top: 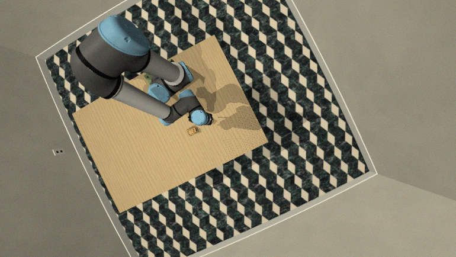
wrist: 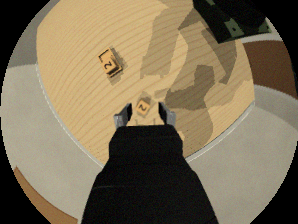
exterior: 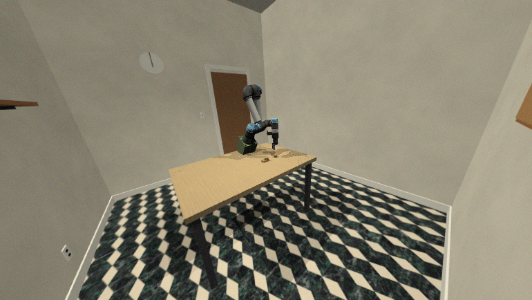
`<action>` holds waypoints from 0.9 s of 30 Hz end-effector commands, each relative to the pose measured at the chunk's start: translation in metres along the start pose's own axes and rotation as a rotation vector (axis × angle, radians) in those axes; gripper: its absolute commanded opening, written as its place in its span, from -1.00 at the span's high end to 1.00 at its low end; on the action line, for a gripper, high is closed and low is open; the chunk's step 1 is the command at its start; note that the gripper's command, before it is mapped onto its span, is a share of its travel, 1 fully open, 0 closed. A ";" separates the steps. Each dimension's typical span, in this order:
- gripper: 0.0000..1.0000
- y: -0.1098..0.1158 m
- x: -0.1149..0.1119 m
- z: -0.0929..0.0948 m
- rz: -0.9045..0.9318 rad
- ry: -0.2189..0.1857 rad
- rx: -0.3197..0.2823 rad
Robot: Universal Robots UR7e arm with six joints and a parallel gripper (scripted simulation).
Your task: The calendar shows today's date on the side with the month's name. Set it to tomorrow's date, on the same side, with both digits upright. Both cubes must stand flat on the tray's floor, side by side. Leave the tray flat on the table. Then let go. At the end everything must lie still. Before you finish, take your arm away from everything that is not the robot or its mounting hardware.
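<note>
The small wooden tray [wrist: 117, 63] [exterior: 264, 160] lies on the table. A cube [wrist: 107, 65] [top: 193, 130] sits in the tray and shows a dark 2 on top. A second cube [wrist: 143, 107] [exterior: 276, 155] lies loose on the table apart from the tray, also with a 2 on its top face, turned at an angle to the fingers. My gripper [wrist: 145, 107] [exterior: 273, 148] is open and empty, pointing down above the loose cube. The arm hides most of the gripper and loose cube in the top view. The side faces of both cubes and the month's name are not readable.
The wooden table [top: 143, 153] [exterior: 223, 178] carries the arm's green base [exterior: 247, 146] at its back edge. The arm casts shadows beside the loose cube. The table's right edge lies beyond the gripper in the top view.
</note>
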State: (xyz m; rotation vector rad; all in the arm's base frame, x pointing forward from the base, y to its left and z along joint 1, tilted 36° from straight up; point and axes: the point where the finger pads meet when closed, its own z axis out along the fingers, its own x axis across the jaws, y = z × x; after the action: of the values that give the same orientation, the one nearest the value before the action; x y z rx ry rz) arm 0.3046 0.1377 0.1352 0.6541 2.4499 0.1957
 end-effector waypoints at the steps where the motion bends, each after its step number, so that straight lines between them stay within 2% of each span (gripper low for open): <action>1: -1.00 -0.001 0.002 0.000 0.159 -0.004 0.006; 4: -1.00 -0.001 0.002 0.000 0.204 -0.004 0.006; 19: -1.00 -0.001 0.007 0.002 0.718 -0.005 0.005; 22: -1.00 -0.001 0.007 0.002 0.727 -0.005 0.005; 27: -1.00 0.001 0.008 0.002 0.918 -0.006 0.004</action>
State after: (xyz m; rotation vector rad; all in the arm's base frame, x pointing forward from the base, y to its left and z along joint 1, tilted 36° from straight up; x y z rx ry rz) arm 0.3006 0.1409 0.1295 1.5874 2.0633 0.4949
